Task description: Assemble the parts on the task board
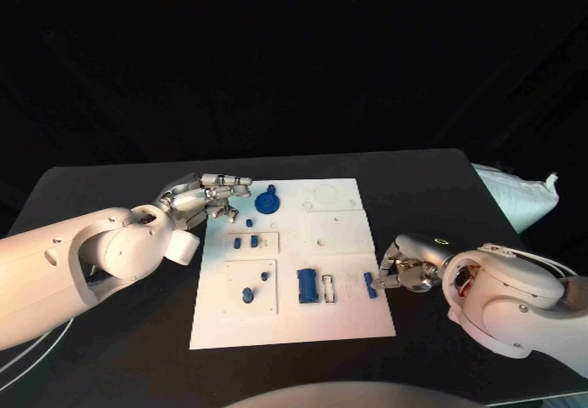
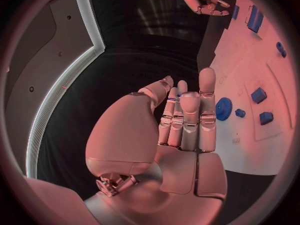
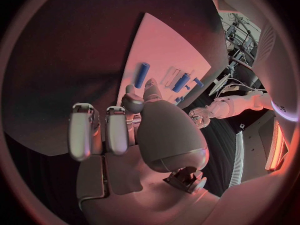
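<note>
Black desk (image 1: 110, 357) seen carrying white task board (image 1: 343, 319) at centre. Left robot hand (image 1: 206, 201) placed over board's 10 o'clock edge, fingers straight and together, nothing held. Right robot hand (image 1: 399, 272) placed at board's 3 o'clock edge, fingers curled; grip on small blue part (image 1: 369, 285) cannot be told. Blue gear (image 1: 266, 202) lying at board's 11 o'clock, blue block (image 1: 307, 286) near 5 o'clock
</note>
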Robot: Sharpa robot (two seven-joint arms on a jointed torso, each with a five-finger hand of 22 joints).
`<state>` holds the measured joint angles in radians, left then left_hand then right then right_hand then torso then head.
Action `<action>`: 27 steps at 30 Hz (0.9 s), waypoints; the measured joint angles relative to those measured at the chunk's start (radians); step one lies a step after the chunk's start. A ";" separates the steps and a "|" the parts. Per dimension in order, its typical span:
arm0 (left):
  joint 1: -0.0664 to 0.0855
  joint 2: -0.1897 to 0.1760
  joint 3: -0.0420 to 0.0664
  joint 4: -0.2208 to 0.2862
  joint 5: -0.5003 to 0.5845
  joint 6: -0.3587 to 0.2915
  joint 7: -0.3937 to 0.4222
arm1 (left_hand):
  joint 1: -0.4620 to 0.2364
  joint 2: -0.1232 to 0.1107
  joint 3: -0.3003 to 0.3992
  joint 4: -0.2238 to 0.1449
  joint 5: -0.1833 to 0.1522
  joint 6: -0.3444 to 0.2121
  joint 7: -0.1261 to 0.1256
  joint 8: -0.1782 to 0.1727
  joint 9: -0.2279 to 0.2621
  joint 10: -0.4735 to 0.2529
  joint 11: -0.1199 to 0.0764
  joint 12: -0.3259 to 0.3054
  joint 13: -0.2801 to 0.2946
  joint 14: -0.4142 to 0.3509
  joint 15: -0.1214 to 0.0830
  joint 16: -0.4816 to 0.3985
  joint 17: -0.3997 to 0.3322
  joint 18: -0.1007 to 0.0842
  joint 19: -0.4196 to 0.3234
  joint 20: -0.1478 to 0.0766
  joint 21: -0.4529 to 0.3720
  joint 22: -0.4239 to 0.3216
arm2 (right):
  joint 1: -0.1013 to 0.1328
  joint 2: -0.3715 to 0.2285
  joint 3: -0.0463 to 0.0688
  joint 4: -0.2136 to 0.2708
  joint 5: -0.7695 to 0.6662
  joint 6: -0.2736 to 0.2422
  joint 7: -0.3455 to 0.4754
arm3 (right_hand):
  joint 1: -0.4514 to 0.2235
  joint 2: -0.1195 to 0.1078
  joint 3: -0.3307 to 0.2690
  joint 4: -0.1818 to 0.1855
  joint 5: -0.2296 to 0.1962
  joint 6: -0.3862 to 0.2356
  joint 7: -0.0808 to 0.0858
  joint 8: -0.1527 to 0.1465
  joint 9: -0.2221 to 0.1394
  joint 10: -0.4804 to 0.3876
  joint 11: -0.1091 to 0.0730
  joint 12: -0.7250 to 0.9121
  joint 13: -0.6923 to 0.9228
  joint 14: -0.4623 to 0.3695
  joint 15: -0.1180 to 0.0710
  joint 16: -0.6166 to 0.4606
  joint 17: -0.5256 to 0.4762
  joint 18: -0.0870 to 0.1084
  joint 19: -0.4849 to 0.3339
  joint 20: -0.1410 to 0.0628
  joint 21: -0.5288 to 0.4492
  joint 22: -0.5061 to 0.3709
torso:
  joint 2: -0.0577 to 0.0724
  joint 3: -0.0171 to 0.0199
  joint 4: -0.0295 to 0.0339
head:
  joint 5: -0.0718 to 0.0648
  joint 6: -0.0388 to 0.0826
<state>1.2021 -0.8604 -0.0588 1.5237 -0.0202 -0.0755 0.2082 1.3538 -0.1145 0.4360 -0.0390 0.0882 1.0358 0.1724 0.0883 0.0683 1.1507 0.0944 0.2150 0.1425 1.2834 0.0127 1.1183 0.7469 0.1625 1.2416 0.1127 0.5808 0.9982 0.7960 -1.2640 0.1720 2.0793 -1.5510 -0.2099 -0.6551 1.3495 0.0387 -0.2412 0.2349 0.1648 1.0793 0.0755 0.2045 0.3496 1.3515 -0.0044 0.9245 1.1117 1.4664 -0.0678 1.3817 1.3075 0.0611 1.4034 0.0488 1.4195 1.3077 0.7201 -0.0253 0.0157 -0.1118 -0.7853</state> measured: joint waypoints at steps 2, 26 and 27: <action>0.000 0.000 0.000 0.000 0.000 0.000 0.000 | 0.000 0.000 0.000 0.000 0.000 0.000 0.000 0.000 0.000 0.000 0.000 0.000 0.000 0.000 0.000 0.000 0.000 0.000 0.000 0.000 0.000 0.000 | -0.005 0.005 0.000 -0.003 -0.006 0.011 -0.004 | -0.001 -0.001 -0.003 0.003 0.000 0.003 0.003 0.000 0.000 0.000 0.000 0.000 0.000 0.000 0.000 0.000 0.000 0.000 0.000 0.000 0.000 0.000 | 0.000 0.0000 0.0011 | 0.000 0.000; 0.000 -0.001 0.000 -0.003 -0.003 0.000 0.000 | 0.000 0.000 0.000 0.000 0.000 0.000 0.000 0.000 0.000 0.000 0.000 0.000 0.000 0.000 0.000 0.000 0.000 0.000 0.000 0.000 0.000 0.000 | -0.027 0.058 0.000 -0.019 -0.082 0.037 -0.022 | -0.010 0.001 -0.004 0.018 0.009 0.010 0.003 0.000 0.005 0.000 0.000 0.000 0.001 0.000 0.000 -0.001 0.000 0.000 0.000 0.000 0.000 0.000 | 0.001 -0.0023 0.0030 | 0.008 -0.006; 0.000 -0.001 0.000 -0.003 -0.003 0.000 0.000 | 0.000 0.000 0.000 0.000 0.000 0.000 0.000 0.000 0.000 0.000 0.000 0.000 0.000 0.000 0.000 0.000 0.000 0.000 0.000 0.000 0.000 0.000 | -0.027 0.060 0.000 -0.021 -0.083 0.037 -0.022 | -0.010 0.001 -0.003 0.019 0.009 0.010 0.003 0.000 0.005 0.000 0.000 0.000 0.001 0.000 0.000 -0.001 0.000 0.000 0.000 0.000 0.000 0.000 | 0.001 -0.0025 0.0032 | 0.008 -0.006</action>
<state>1.2018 -0.8612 -0.0592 1.5207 -0.0232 -0.0755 0.2081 1.3538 -0.1145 0.4360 -0.0389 0.0882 1.0358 0.1724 0.0883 0.0683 1.1507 0.0944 0.2150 0.1421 1.2833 0.0127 1.1183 0.7471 0.1625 1.2416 0.1127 0.5808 0.9983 0.7693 -1.2036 0.1723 2.0588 -1.6344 -0.1726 -0.6774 1.3396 0.0392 -0.2439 0.2542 0.1741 1.0894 0.0788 0.2048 0.3548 1.3517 -0.0043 0.9245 1.1125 1.4664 -0.0679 1.3809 1.3073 0.0611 1.4034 0.0487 1.4196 1.3075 0.7211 -0.0278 0.0189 -0.1040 -0.7916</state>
